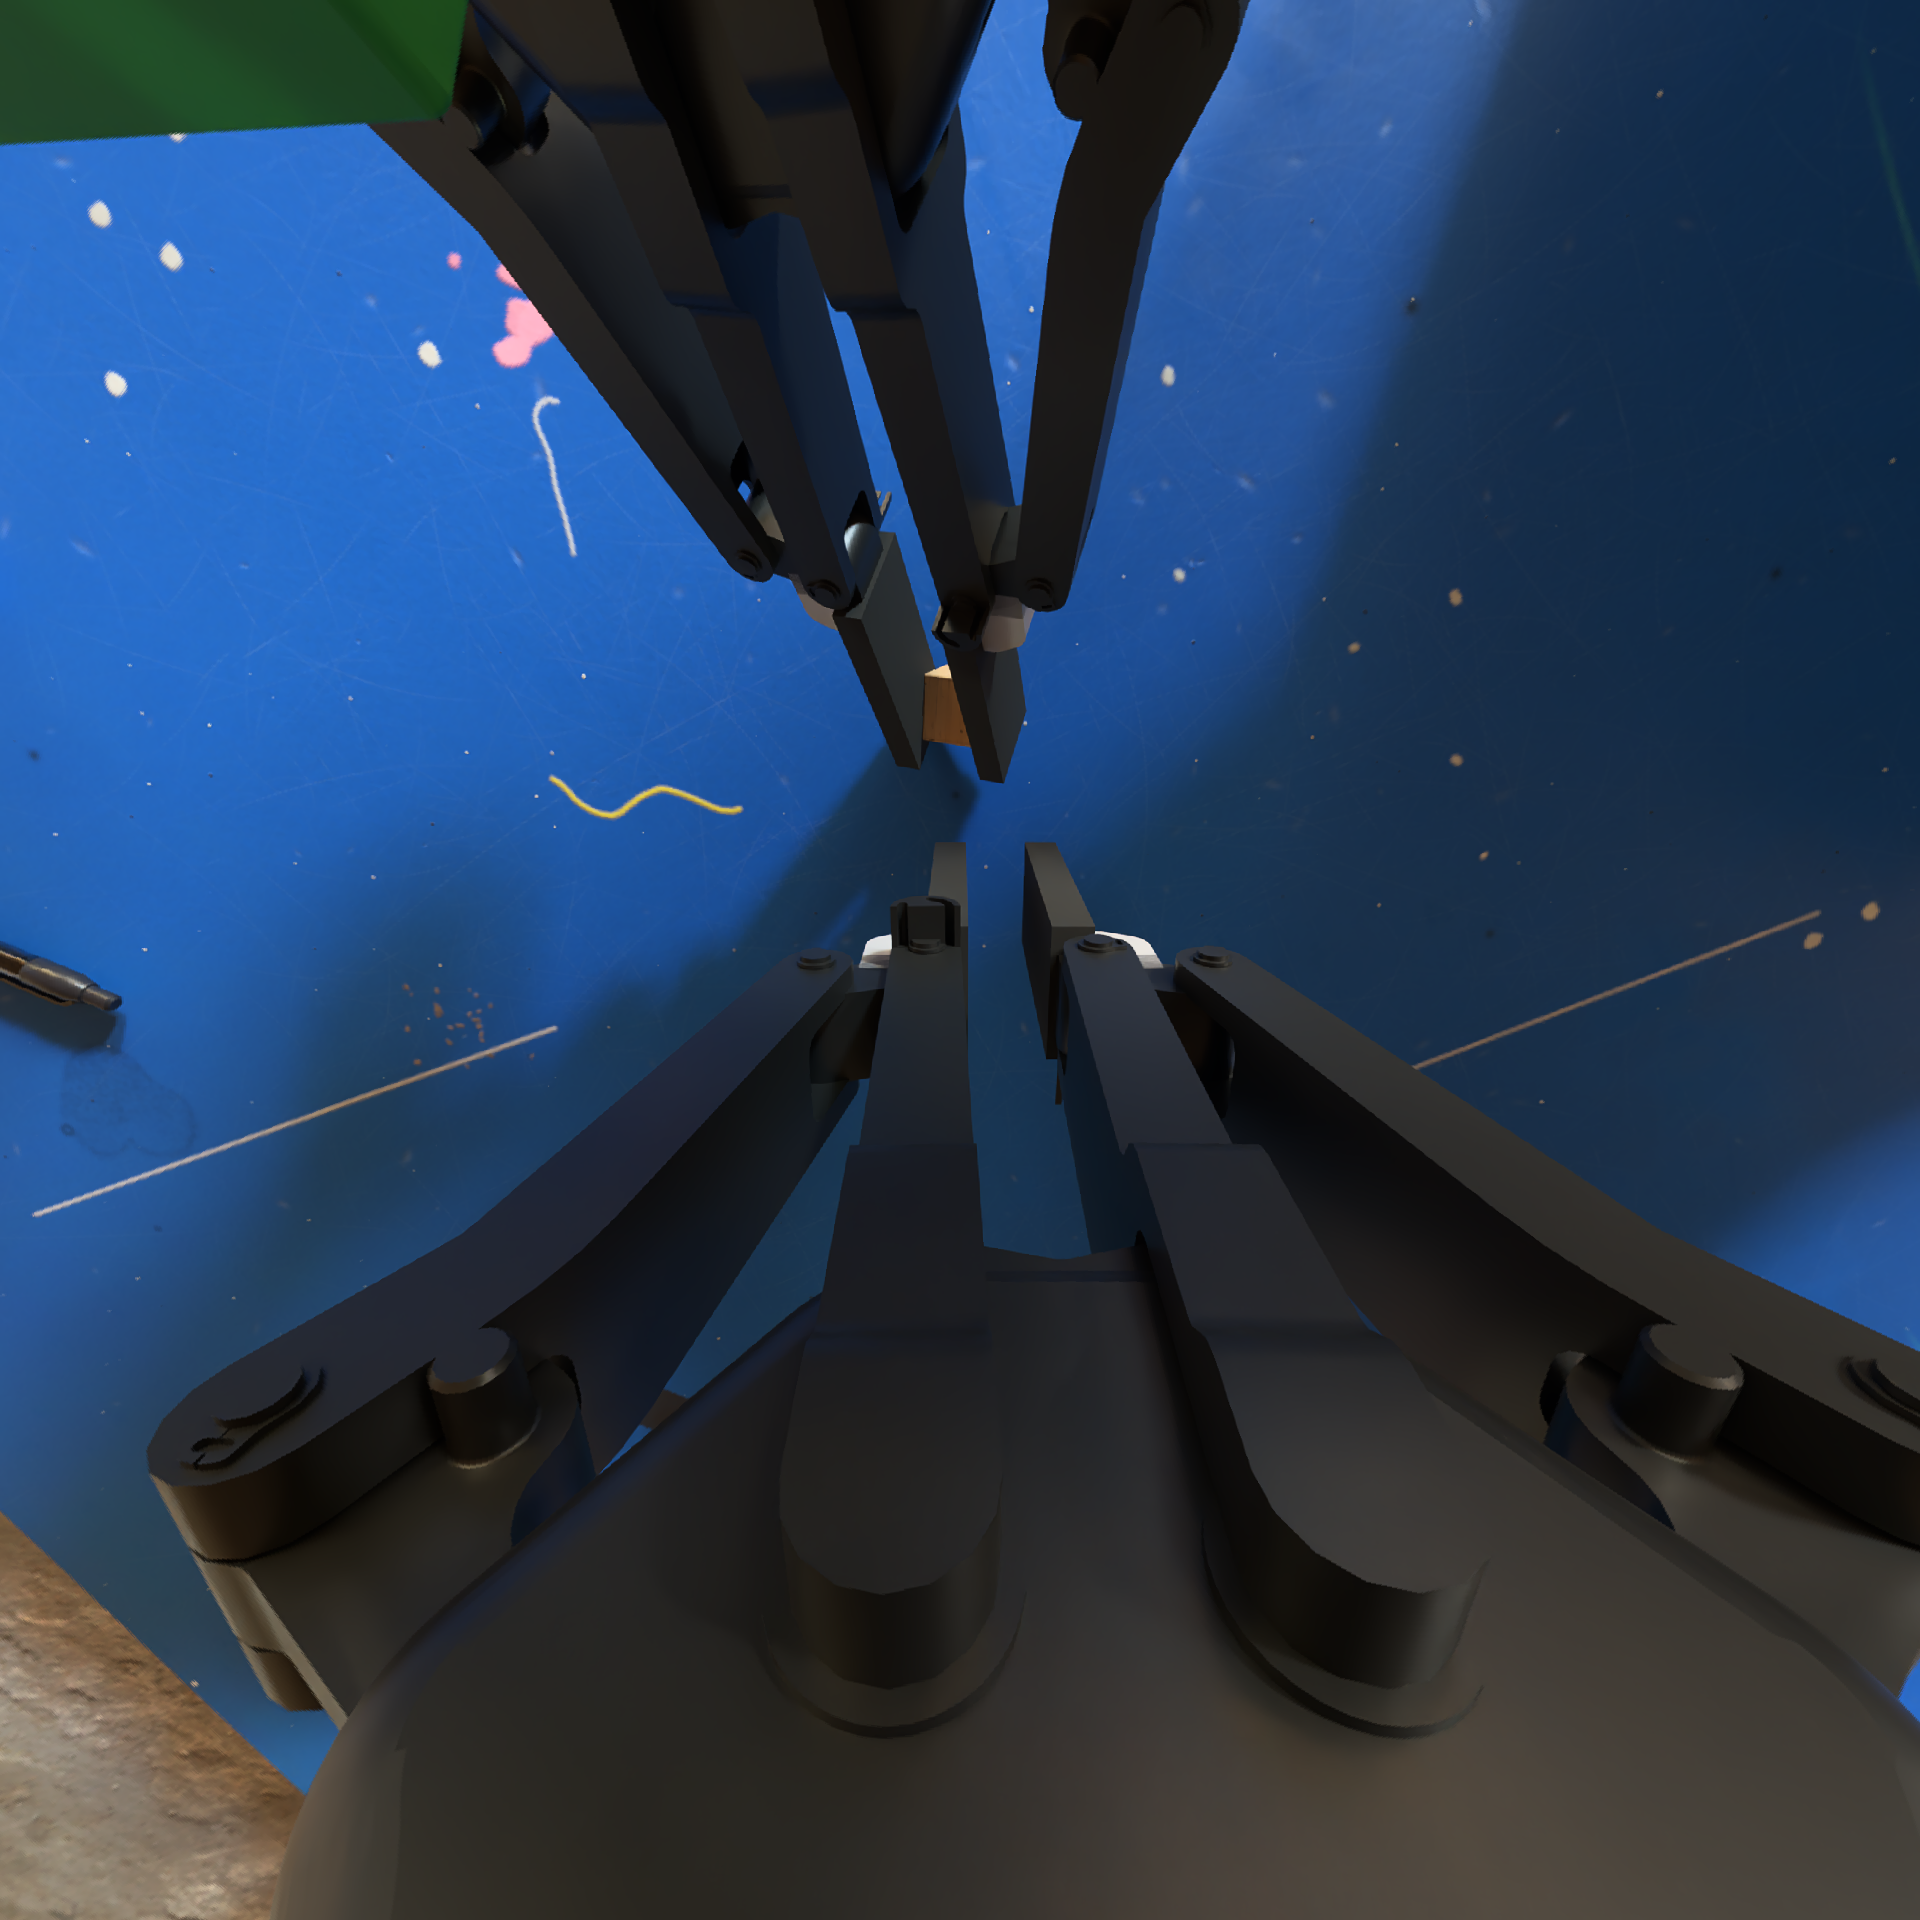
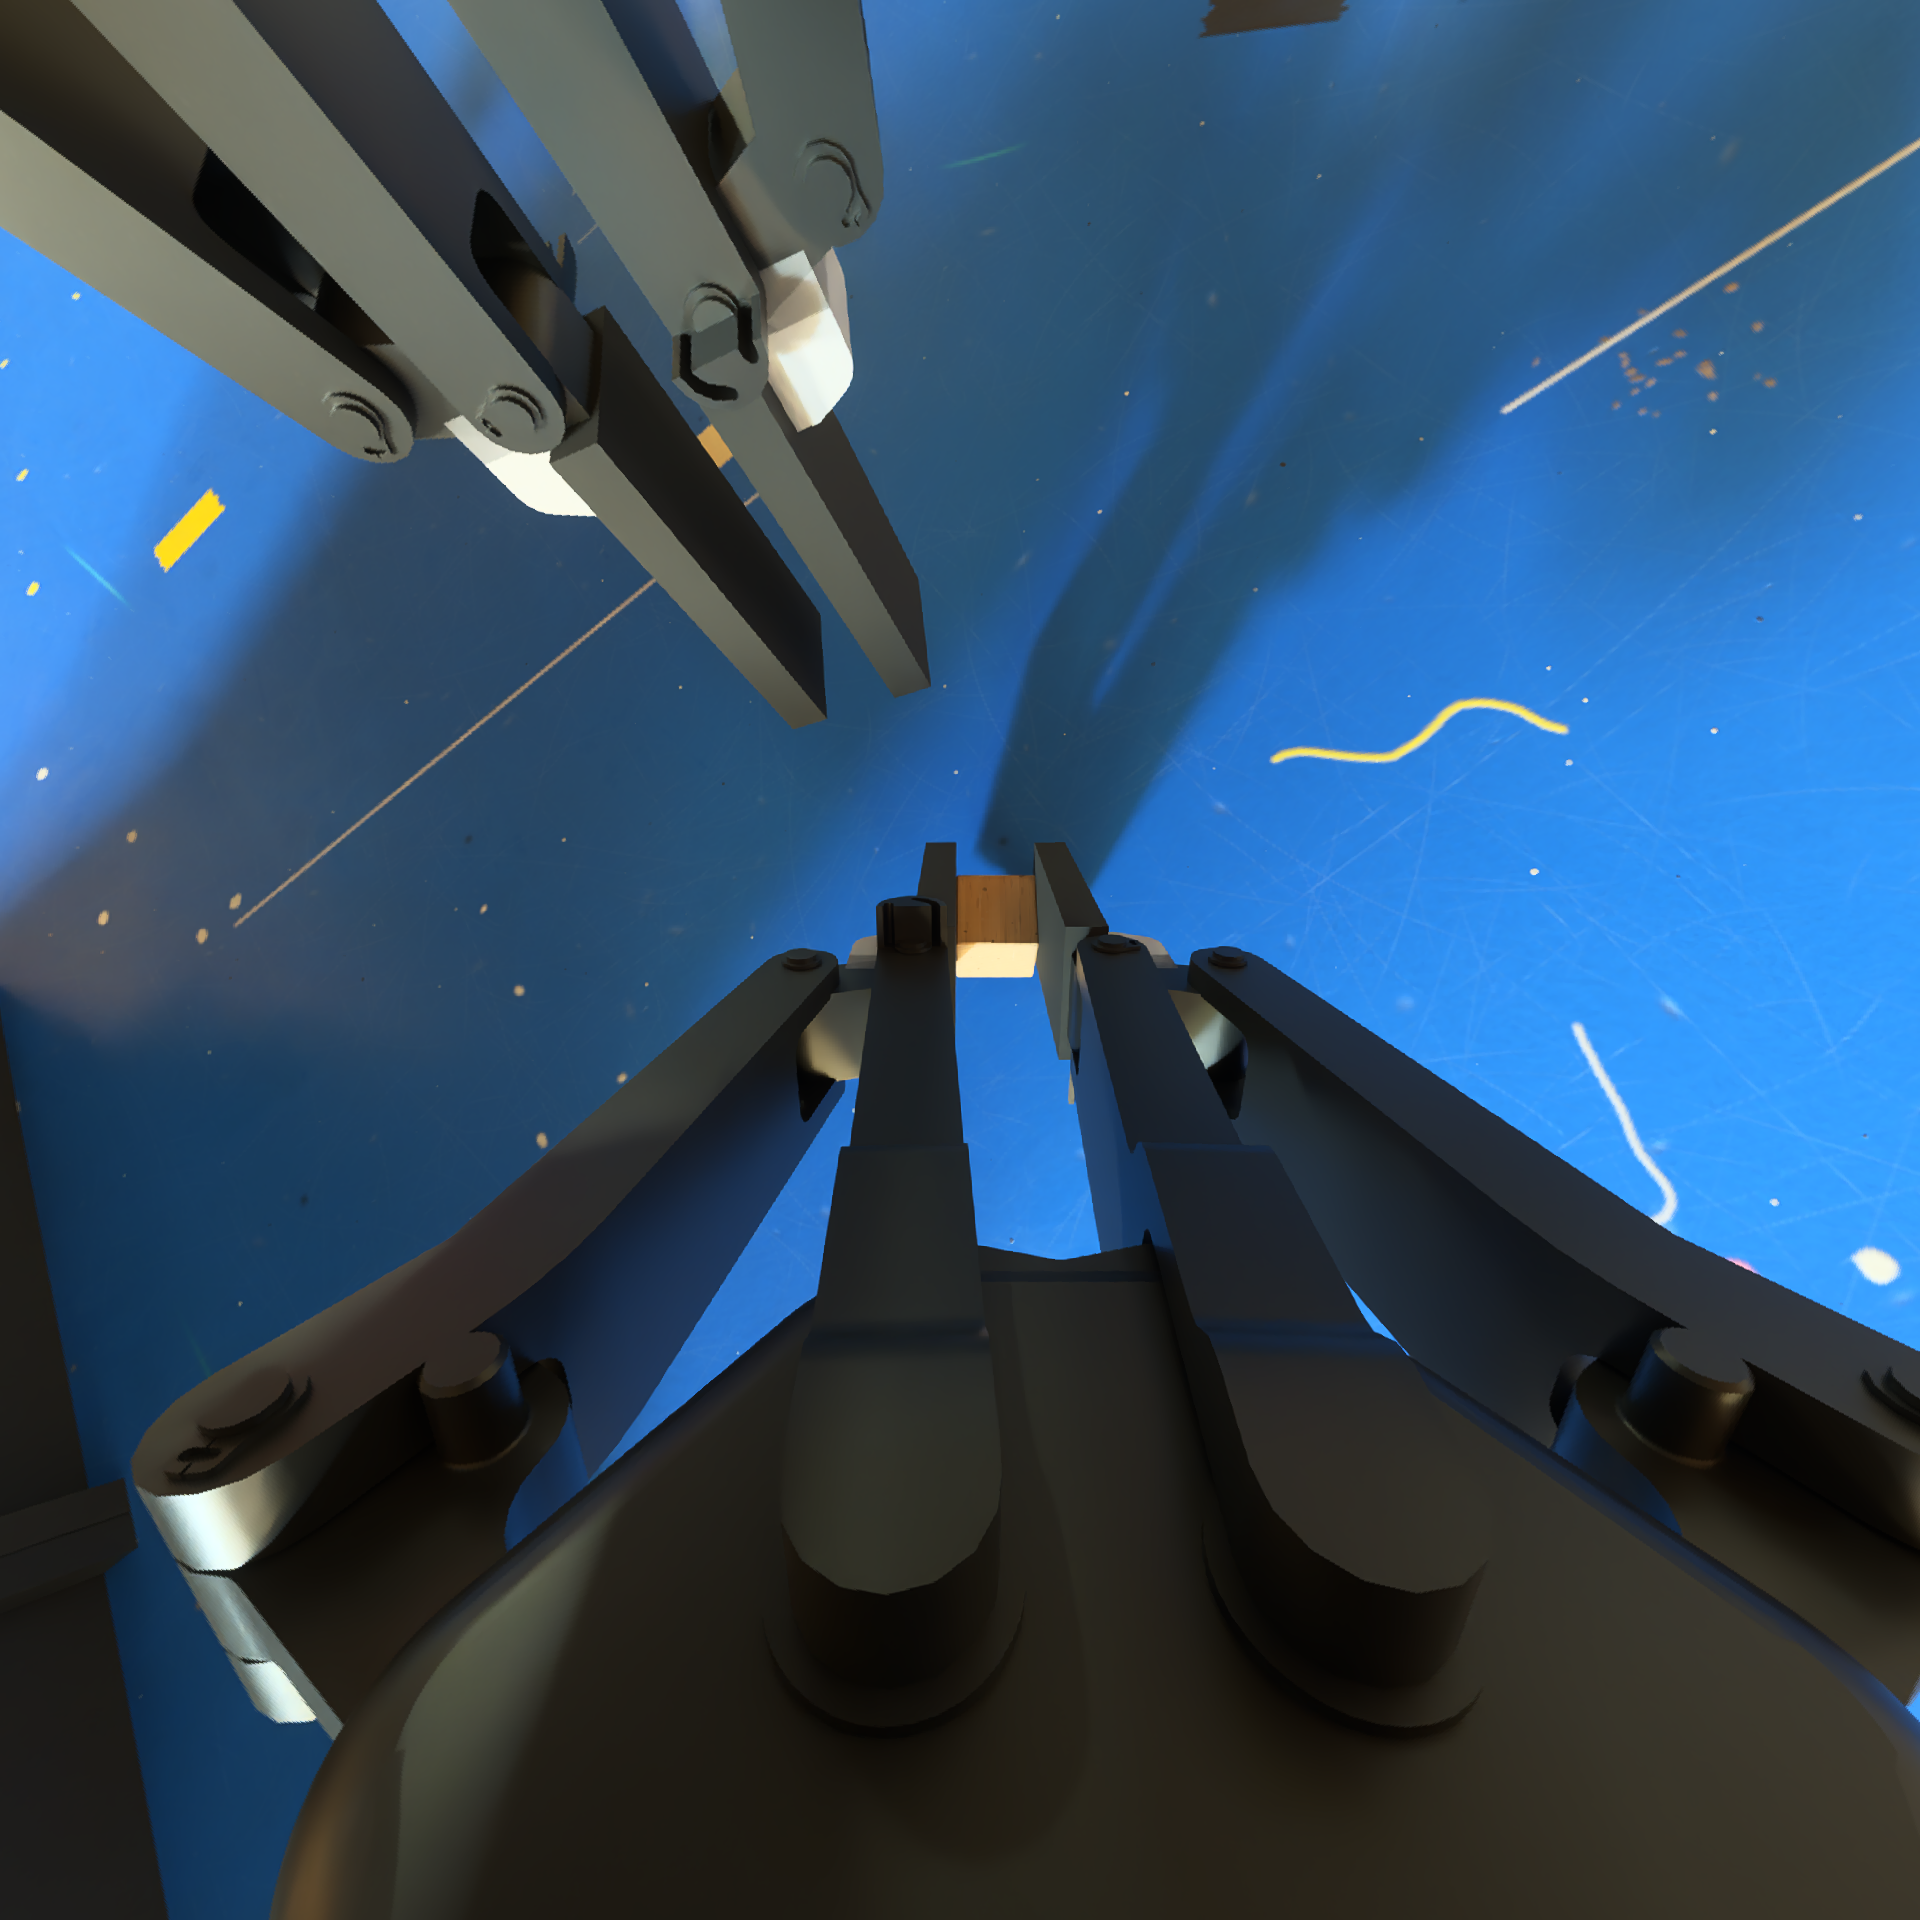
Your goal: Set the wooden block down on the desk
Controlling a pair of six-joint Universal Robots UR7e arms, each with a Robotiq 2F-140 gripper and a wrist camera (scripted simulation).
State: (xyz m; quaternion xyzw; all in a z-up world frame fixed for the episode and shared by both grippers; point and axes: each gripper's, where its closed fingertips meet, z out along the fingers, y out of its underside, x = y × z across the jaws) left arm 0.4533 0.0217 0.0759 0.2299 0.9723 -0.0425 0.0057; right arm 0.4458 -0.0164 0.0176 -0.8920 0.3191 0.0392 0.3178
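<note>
The wooden block (image 2: 995, 920) is a small tan cube clamped between my right gripper's fingertips (image 2: 995, 862), which are shut on it. The left wrist view shows the same block (image 1: 945, 707) in the right gripper (image 1: 951, 769), low over the blue desk (image 1: 312, 623), with its shadow right beneath the tips. I cannot tell whether the block touches the desk. My left gripper (image 1: 995, 862) faces the right one tip to tip, a short way apart. Its fingers stand a narrow gap apart with nothing between them. It also shows in the right wrist view (image 2: 860, 701).
The blue desk (image 2: 1455, 520) is scratched and speckled with paint, with a yellow squiggle (image 1: 644, 800) and thin pale lines. A green box (image 1: 208, 62) is at the top left. A dark pen-like tool (image 1: 62, 982) lies at the left edge. Brown floor (image 1: 104, 1766) shows past the desk's corner.
</note>
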